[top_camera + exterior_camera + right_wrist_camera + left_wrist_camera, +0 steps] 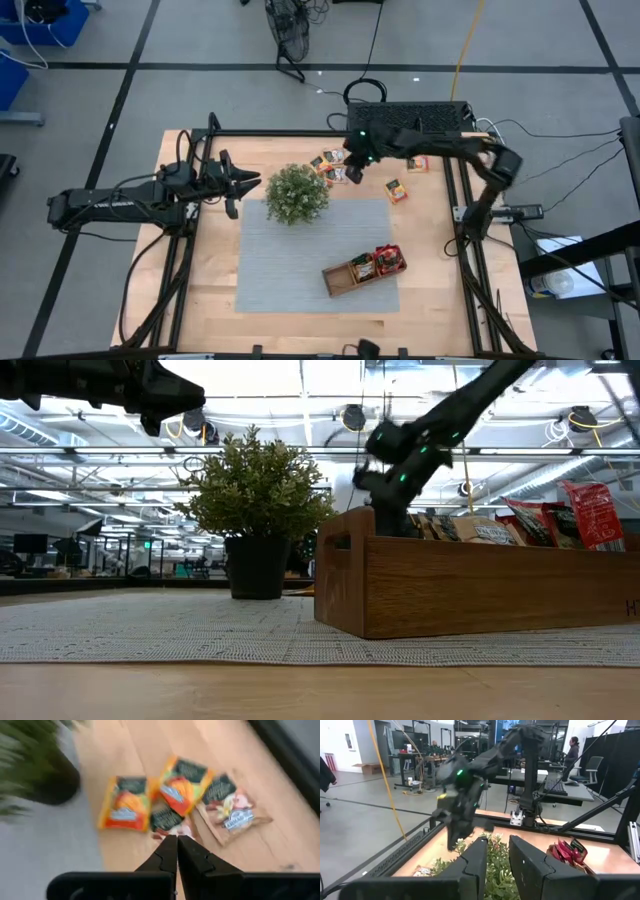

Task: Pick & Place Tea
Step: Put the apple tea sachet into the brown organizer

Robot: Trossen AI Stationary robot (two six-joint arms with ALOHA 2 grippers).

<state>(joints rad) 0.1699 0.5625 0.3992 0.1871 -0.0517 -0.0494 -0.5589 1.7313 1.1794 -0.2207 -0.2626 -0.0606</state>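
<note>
The table (430, 260) is pale, smooth wood under a grey woven cloth mat (300, 270); the tray (480, 585) is brown matt wood; tea sachets (180, 785) look glossy; each pincer is matt black

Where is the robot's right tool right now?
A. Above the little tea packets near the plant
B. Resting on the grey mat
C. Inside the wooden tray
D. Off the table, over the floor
A. The right tool hangs with its dark fingers together over a cluster of small flat orange and pale tea sachets lying on the bare wooden table, next to the bushy green potted plant.
</note>
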